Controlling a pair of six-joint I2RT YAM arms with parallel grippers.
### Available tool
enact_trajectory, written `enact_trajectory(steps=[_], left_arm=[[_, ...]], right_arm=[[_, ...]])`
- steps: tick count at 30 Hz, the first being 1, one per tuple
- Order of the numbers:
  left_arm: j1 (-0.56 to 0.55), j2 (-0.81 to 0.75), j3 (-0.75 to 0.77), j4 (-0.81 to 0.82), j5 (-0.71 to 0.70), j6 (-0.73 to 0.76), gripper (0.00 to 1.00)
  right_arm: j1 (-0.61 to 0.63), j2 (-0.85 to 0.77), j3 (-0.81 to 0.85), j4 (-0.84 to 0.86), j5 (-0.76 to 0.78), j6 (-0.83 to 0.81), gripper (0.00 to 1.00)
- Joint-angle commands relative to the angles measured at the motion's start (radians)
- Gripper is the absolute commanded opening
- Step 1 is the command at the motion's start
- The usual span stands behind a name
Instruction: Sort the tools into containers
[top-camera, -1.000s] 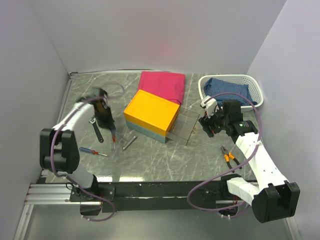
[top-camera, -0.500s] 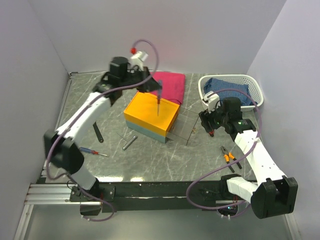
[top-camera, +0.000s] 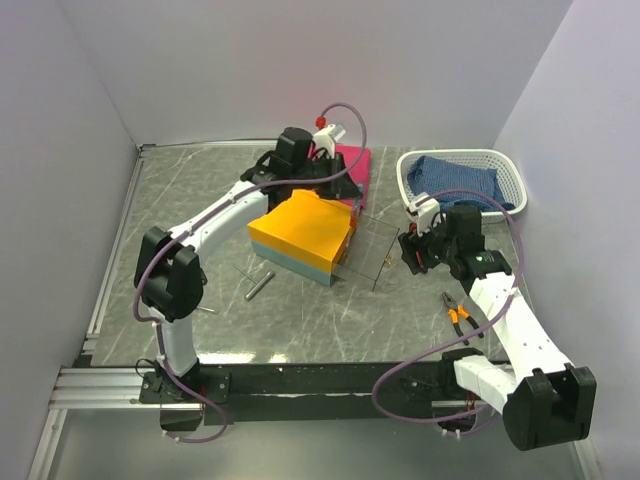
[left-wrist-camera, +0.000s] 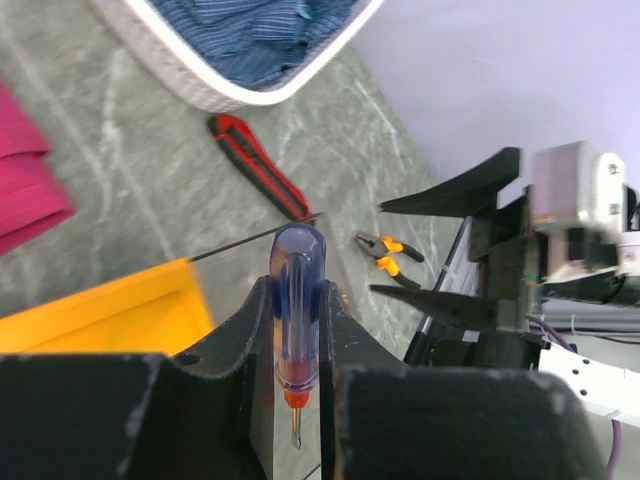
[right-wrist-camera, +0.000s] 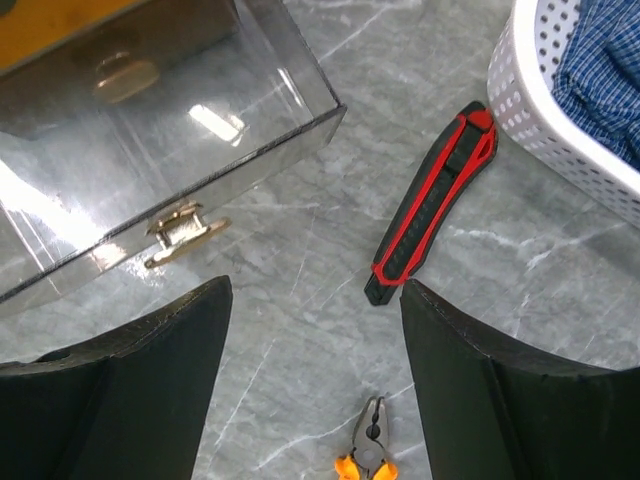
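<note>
Screwdriver (left-wrist-camera: 298, 265) with a clear blue handle and an orange-red collar: clamped between the 2 fingers (left-wrist-camera: 240, 335) of the left gripper (left-wrist-camera: 298, 300), up off the table (top-camera: 170, 200), near the far right corner of the box (top-camera: 300, 228) with the orange-yellow top. Hangs across the fingers, with the rounded butt of the handle up and the metal tip pointing down. Beyond the butt, in the left wrist view: a red-and-black tool (left-wrist-camera: 258, 165) flat on the table, the orange-handled pliers (left-wrist-camera: 388, 250) nearer the right arm, and the white slotted basket (left-wrist-camera: 200, 92) with a blue cloth (left-wrist-camera: 250, 25) inside. Just behind the box, partly under the left arm, a pink cloth (top-camera: 352, 160). In front of the box, close to it, 1 thin grey tool (top-camera: 258, 287). At the box's right end, a clear panel (right-wrist-camera: 150, 140) with a brass latch (right-wrist-camera: 185, 232), standing out over the table. Right gripper (right-wrist-camera: 318, 290): jaws wide apart, empty, hanging low just beside that panel. Ahead of it lies the red-and-black tool, long axis slanting up toward the basket wall, with its upper end just beside that wall.
</note>
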Motion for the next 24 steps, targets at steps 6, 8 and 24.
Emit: enact_trajectory(steps=[6,8,24], left_arm=[[-0.072,0.069,0.068,0.030,-0.073,-0.010,0.02],[-0.072,0.069,0.053,0.013,-0.072,-0.003,0.21],[0.115,-0.363,-0.082,-0.336,-0.402,0.370,0.76]], right_arm=[[-0.008,-0.042,-0.020,0.013,-0.017,0.000,0.75],[-0.008,-0.039,-0.016,0.013,-0.011,-0.006,0.75],[-0.006,0.180,0.288,-0.009,-0.064,0.024,0.75]])
